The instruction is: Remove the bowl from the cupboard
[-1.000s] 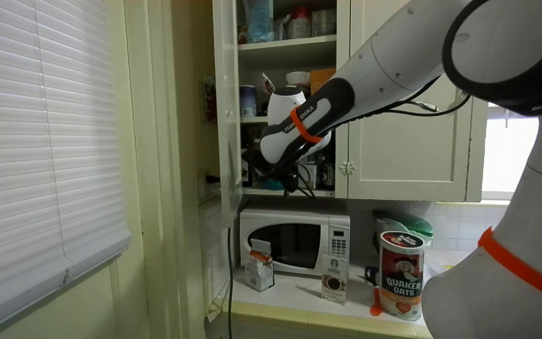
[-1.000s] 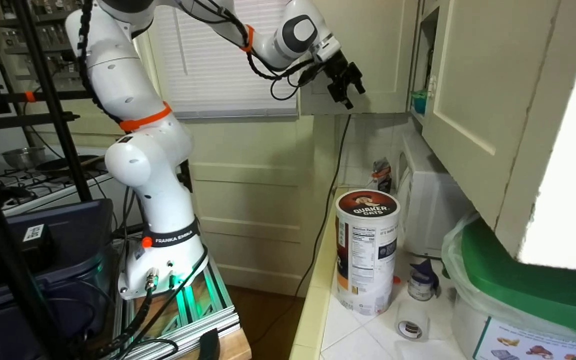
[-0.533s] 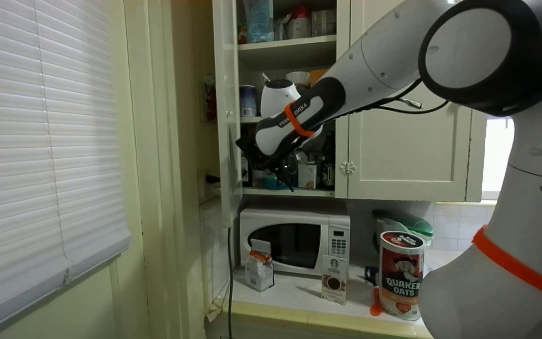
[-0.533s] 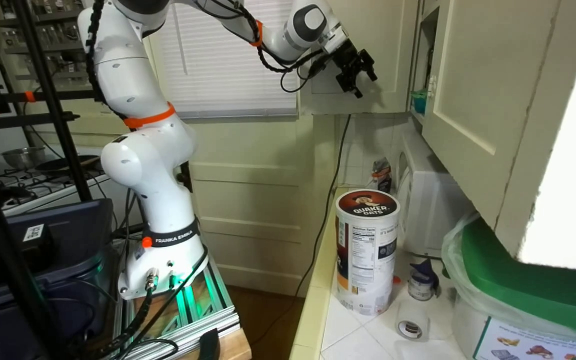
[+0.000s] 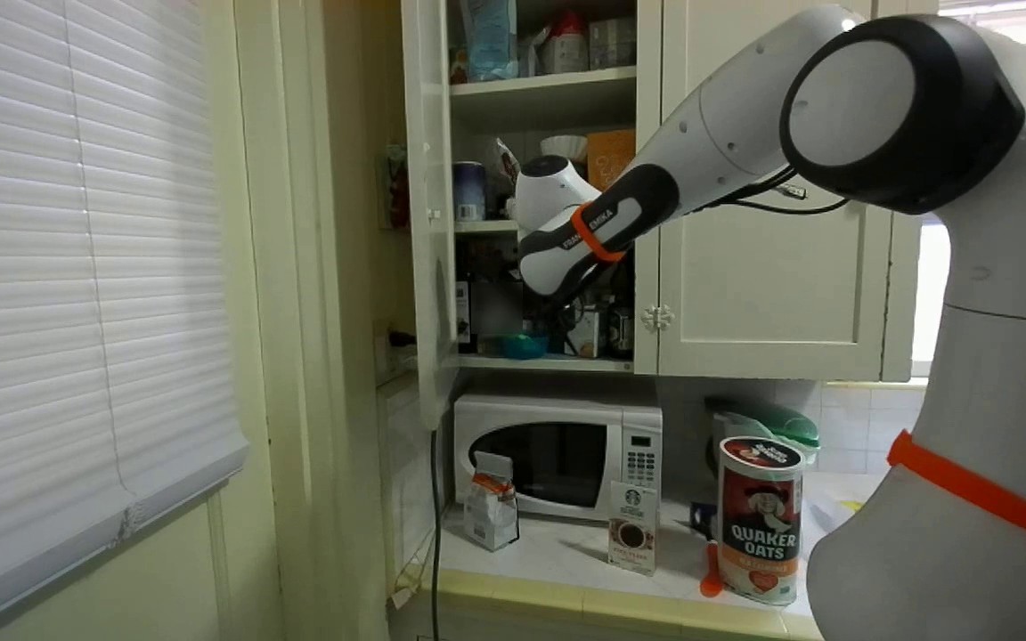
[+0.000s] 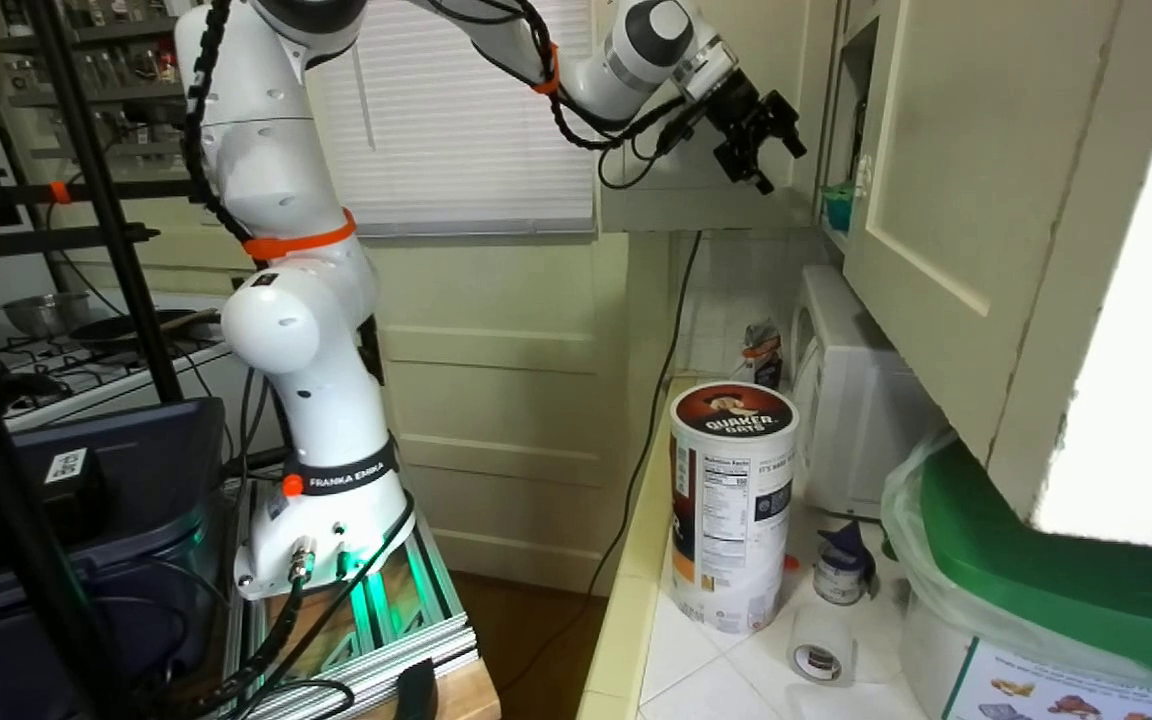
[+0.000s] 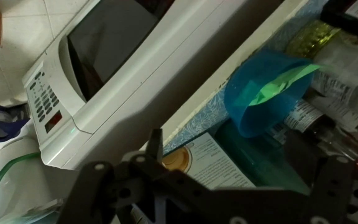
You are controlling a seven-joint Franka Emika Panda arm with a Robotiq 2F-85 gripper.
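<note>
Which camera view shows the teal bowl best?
The wrist view: the bowl is large, its mouth and a green piece inside visible. Both exterior views show it small in the cupboard; in an exterior view a closed door partly covers it.

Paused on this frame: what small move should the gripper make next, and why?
Probably ease the open gripper forward, shifting so the bowl comes between its fingertips. In an exterior view the gripper hangs outside the cupboard, short of the bowl; in the wrist view the bowl lies beyond the fingertips, off-centre to the picture's right.
</note>
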